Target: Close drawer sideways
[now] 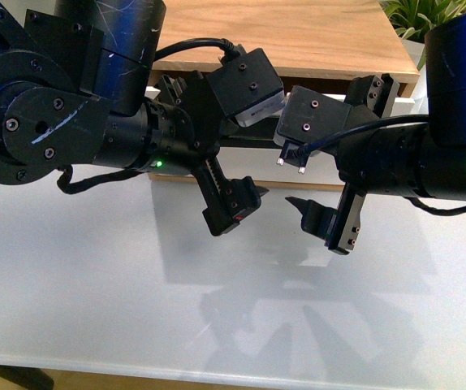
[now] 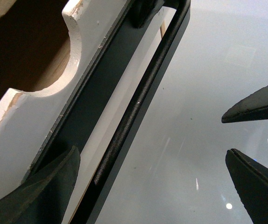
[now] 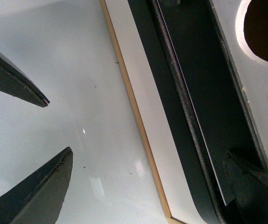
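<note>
The drawer point(image 1: 257, 166) has a white front and shows under the cabinet's wooden top, mostly hidden behind both arms. Its long black bar handle point(image 1: 249, 143) runs between the grippers. In the left wrist view the white front point(image 2: 40, 112), the half-round notch point(image 2: 36, 56) and the handle point(image 2: 134, 112) show. My left gripper point(image 2: 152, 158) is open, its jaws on either side of the handle and empty; it also shows in the front view point(image 1: 217, 138). My right gripper point(image 3: 148, 156) is open and straddles the handle point(image 3: 180, 102) the same way, further right point(image 1: 338, 142). The notch point(image 3: 264, 28) shows there too.
The cabinet's wooden top point(image 1: 282, 32) lies above the drawer. A white table point(image 1: 95, 268) spreads out below the grippers to its front edge. A green plant point(image 1: 428, 20) stands at the back right. The other gripper's finger shows in each wrist view.
</note>
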